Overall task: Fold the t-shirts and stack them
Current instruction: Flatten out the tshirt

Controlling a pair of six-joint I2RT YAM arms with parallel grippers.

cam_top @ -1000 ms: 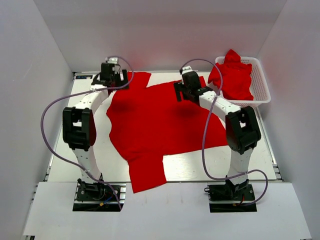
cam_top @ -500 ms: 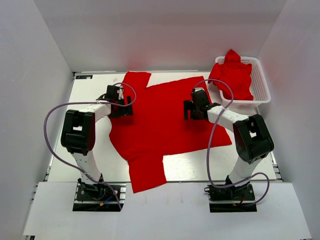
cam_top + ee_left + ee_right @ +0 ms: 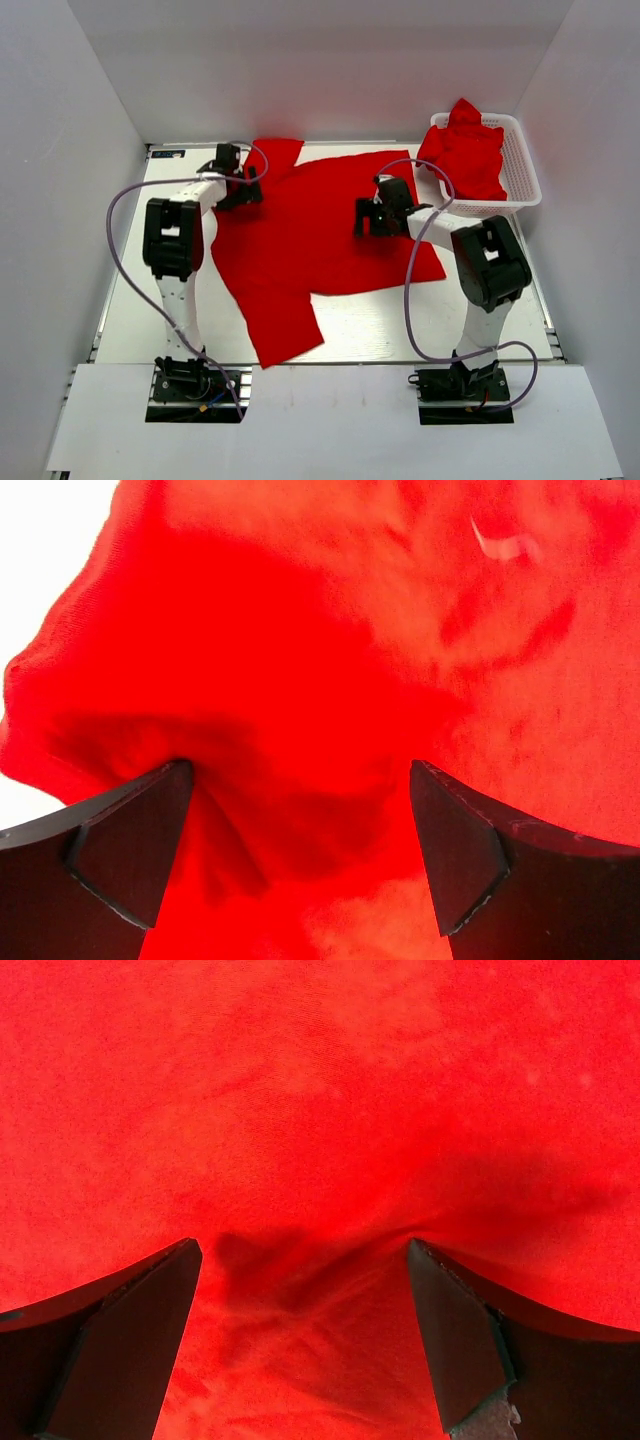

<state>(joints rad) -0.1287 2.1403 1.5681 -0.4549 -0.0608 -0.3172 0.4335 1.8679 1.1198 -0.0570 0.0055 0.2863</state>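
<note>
One red t-shirt (image 3: 300,240) lies spread on the white table (image 3: 400,320), with a sleeve pointing to the near edge. My left gripper (image 3: 237,183) is at the shirt's far left edge. In the left wrist view it (image 3: 300,780) is open, fingers wide apart, tips down on rumpled red cloth (image 3: 330,660). My right gripper (image 3: 368,215) is on the shirt's right half. In the right wrist view it (image 3: 302,1250) is open, pressing on wrinkled cloth (image 3: 320,1090). More red t-shirts (image 3: 465,150) are piled in the basket.
The white lattice basket (image 3: 525,170) stands at the far right corner of the table. White walls close in the left, right and far sides. Purple cables loop from both arms over the table.
Both grippers came down from the far edge onto the shirt. The shirt has slid a little to the left and away from me, and its near sleeve moved up from the front edge.
</note>
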